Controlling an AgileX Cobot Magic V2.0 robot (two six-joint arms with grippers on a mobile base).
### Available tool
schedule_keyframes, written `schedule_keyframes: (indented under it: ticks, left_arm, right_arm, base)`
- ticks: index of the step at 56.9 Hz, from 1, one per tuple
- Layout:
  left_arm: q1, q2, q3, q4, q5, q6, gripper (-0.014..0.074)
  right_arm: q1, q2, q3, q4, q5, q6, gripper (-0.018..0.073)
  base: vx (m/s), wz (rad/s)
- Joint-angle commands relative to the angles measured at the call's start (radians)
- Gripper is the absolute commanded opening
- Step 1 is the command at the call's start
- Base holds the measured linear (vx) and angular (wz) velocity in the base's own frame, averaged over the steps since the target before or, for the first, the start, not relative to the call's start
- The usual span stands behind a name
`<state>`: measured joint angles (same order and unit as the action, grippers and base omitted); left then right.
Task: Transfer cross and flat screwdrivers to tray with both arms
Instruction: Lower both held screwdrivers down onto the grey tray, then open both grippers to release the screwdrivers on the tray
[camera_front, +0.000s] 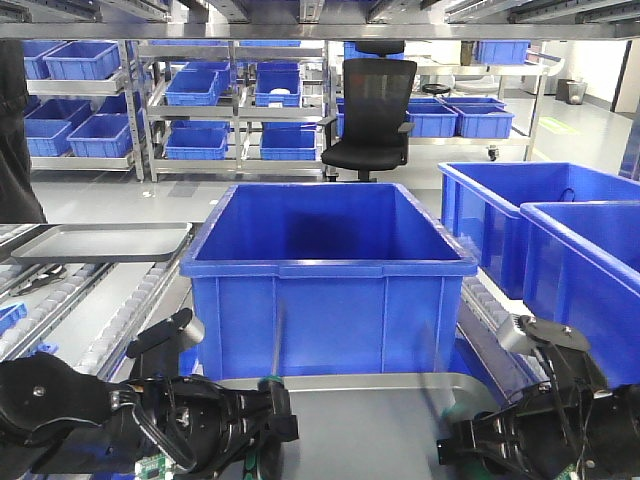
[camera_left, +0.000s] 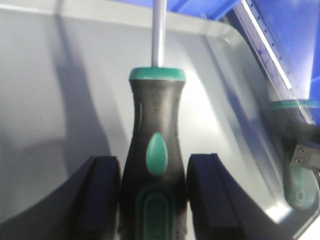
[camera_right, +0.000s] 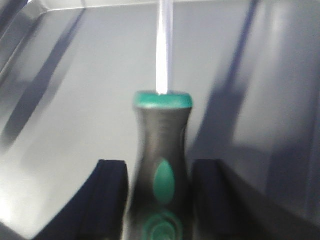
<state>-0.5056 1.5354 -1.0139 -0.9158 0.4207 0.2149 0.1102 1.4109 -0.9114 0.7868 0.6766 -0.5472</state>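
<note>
Black-and-green screwdriver handles are filling both wrist views: our left gripper (camera_left: 154, 200) is clenching one screwdriver (camera_left: 156, 150) and our right gripper (camera_right: 159, 200) the other screwdriver (camera_right: 162, 165), both above the grey tray (camera_right: 75, 100). We are judging them light, rigid, best pinched at the rubbery handle waist.

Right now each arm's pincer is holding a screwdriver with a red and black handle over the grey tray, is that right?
Not quite: the handles are green and black, not red. The left wrist view shows the left pincer gripping its screwdriver over the grey tray; the right wrist view shows the right pincer doing likewise with the other screwdriver.
</note>
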Motion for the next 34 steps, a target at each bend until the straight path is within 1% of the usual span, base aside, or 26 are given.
schedule_keyframes:
  ticks: [1,11,17,21,26,29,31,33,34]
  left_arm:
    - [-0.007,-0.036,-0.031,-0.029,-0.019,0.005,0.0482]
    - [-0.007,-0.042,-0.031,-0.029,-0.012,0.012,0.0483]
    - [-0.006,-0.074,-0.031,-0.028,0.005,0.067,0.0457]
    - [-0.006,-0.112,-0.031,-0.025,0.008,0.091,0.0419]
    - [-0.003,-0.18,-0.031,-0.001,0.015,0.112,0.0323]
    - [-0.003,-0.231,-0.031,0.043,0.023,0.111,0.0237]
    - [-0.003,-0.281,-0.031,0.089,0.031,0.111,0.0146]
    - [-0.003,-0.318,-0.031,0.125,0.042,0.111,0.0079]
    - [-0.003,-0.34,-0.031,0.147,0.049,0.111,0.0038]
  right_arm:
    - [-0.001,-0.028,-0.032,0.038,-0.005,-0.019,0.0473]
    - [-0.001,-0.036,-0.032,0.039,0.0,-0.034,0.0464]
    - [-0.001,-0.081,-0.037,0.036,-0.009,-0.033,0.0429]
    - [-0.001,-0.118,-0.047,0.027,-0.009,-0.033,0.0389]
    - [-0.001,-0.183,-0.057,0.012,-0.001,-0.032,0.0292]
    - [-0.001,-0.233,-0.057,0.0,0.002,-0.032,0.0214]
    - [-0.001,-0.274,-0.057,-0.021,0.007,-0.032,0.012]
    - [-0.001,-0.318,-0.057,-0.044,0.012,-0.032,0.0036]
    - [-0.001,-0.334,-0.057,-0.052,0.015,-0.032,0.0007]
  base:
    - [0.0,0.0]
    - [0.0,0.0]
    - [0.0,0.0]
    - [0.0,0.0]
    - [0.0,0.0]
    - [0.0,0.0]
    - [0.0,0.0]
    - [0.0,0.0]
    - [0.0,0.0]
